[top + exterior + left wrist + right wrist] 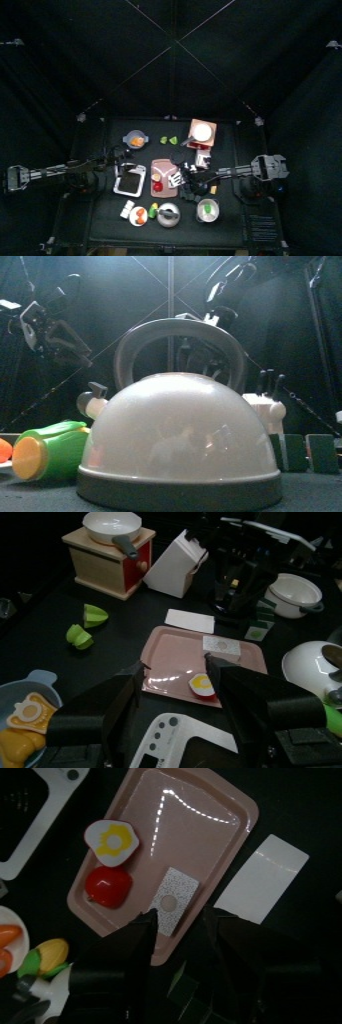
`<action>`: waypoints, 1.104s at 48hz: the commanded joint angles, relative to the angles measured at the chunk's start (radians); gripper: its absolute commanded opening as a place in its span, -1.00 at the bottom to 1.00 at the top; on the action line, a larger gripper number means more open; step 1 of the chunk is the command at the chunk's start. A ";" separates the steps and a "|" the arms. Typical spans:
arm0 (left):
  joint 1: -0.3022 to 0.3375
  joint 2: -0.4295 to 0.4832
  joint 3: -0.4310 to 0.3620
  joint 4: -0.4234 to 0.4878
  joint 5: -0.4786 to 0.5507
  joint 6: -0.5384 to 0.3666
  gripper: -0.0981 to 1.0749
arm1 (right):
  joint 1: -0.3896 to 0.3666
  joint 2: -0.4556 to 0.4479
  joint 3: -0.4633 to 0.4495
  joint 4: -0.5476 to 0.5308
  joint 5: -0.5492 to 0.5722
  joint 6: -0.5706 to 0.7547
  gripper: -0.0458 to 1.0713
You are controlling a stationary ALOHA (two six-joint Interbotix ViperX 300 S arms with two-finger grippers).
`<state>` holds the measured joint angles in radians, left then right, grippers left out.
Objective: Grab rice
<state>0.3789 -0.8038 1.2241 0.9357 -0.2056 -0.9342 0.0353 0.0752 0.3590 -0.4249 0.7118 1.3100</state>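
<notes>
A small pale rectangular block (174,893), seemingly the rice, lies on the pink tray (181,818) near its edge. It also shows in the left wrist view (223,647). A cut half of a red fruit and a red tomato (107,885) share the tray. My right gripper (185,930) is open and hangs just above the tray edge beside the block, not touching it. In the top view it (191,174) is at the tray's right side. My left gripper (181,697) is open and empty over a white tray (174,740), left of the pink tray (163,172).
A white card (262,868) lies just off the pink tray. A wooden box with a white pan on it, a white knife block, lime pieces (83,624), a blue bowl (24,702) and a white pot (290,594) stand around. A large kettle (181,436) fills the front view.
</notes>
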 commanded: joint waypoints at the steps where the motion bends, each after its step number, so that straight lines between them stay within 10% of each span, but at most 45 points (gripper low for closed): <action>1: 0.002 -0.011 -0.009 -0.005 -0.009 0.005 0.66 | 0.002 0.008 -0.052 -0.017 0.031 -0.002 0.59; 53: 0.038 -0.071 0.037 -0.037 0.000 0.009 0.66 | 0.002 0.253 -0.170 0.061 0.046 -0.002 0.79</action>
<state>0.4111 -0.8744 1.2732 0.9035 -0.2025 -0.9281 0.0399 0.3436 0.2132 -0.3636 0.7609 1.3100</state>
